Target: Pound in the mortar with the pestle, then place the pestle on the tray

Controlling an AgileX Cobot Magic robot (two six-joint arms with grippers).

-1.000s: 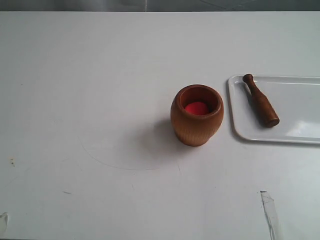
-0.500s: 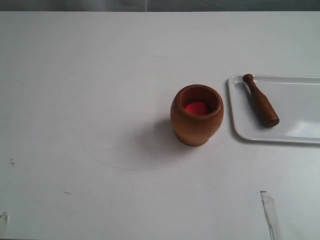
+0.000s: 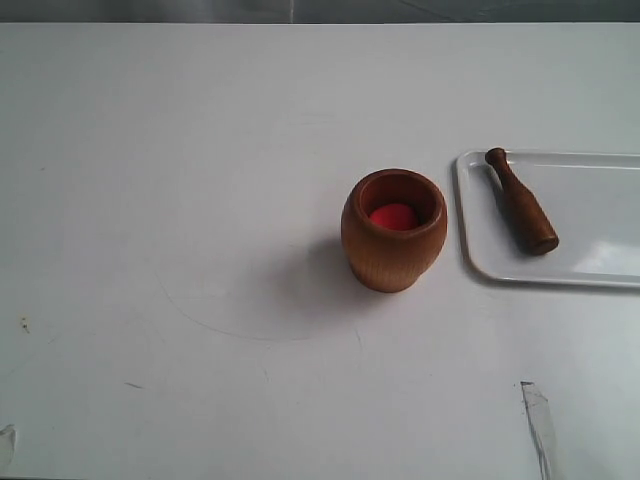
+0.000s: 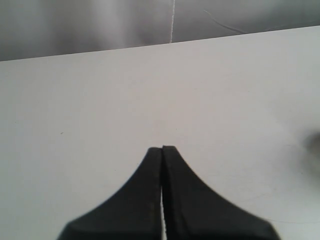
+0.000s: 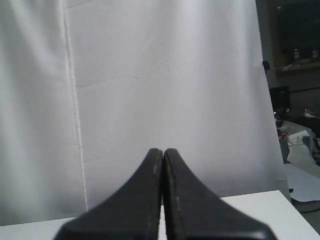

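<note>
The light brown wooden mortar (image 3: 393,231) stands upright near the middle of the white table, with a red ball (image 3: 393,216) inside it. To its right lies the dark pestle (image 3: 521,201), flat on the white tray (image 3: 590,262), knobbed handle pointing away. Neither arm shows in the exterior view. My left gripper (image 4: 162,148) is shut over bare table, holding nothing. My right gripper (image 5: 163,150) is shut too, facing a white curtain, with nothing between its fingers.
The tray runs off the right edge of the exterior view. A strip of clear tape (image 3: 540,425) sticks to the table at the front right. Small marks and a faint curved scratch (image 3: 250,330) lie left of the mortar.
</note>
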